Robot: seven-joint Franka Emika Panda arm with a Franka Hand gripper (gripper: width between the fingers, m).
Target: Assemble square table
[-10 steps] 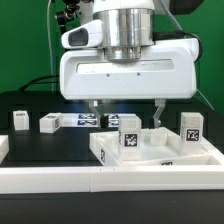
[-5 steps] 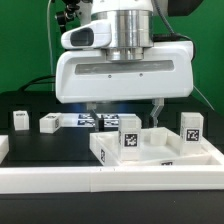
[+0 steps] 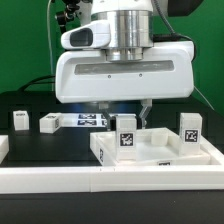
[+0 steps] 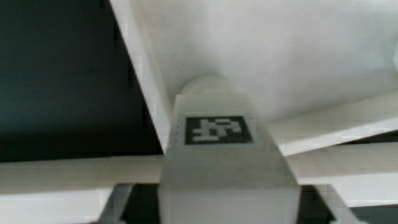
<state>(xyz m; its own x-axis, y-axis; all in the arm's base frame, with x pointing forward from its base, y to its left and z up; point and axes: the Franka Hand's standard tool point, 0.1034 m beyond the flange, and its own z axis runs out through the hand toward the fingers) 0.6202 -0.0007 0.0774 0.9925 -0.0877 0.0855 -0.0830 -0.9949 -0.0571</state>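
The square table's white slab (image 3: 160,160) lies at the exterior view's right, rim up. One tagged white leg (image 3: 126,135) stands on it below my gripper (image 3: 123,112). The fingers stand either side of the leg's top. In the wrist view the same leg (image 4: 219,128) fills the space between the jaws of my gripper (image 4: 222,205), with dark pads against both its sides, over the slab (image 4: 285,60). A second leg (image 3: 190,128) stands on the slab's right part. Two more legs (image 3: 20,119) (image 3: 48,123) lie on the black table at the left.
The marker board (image 3: 85,121) lies flat behind the left legs. A long white rail (image 3: 100,185) borders the black surface along the front. A green backdrop stands behind the arm.
The fingers have drawn inward toward the leg; the right finger moved most clearly to the left. That leg has shifted slightly left; the two legs at the left have not moved.
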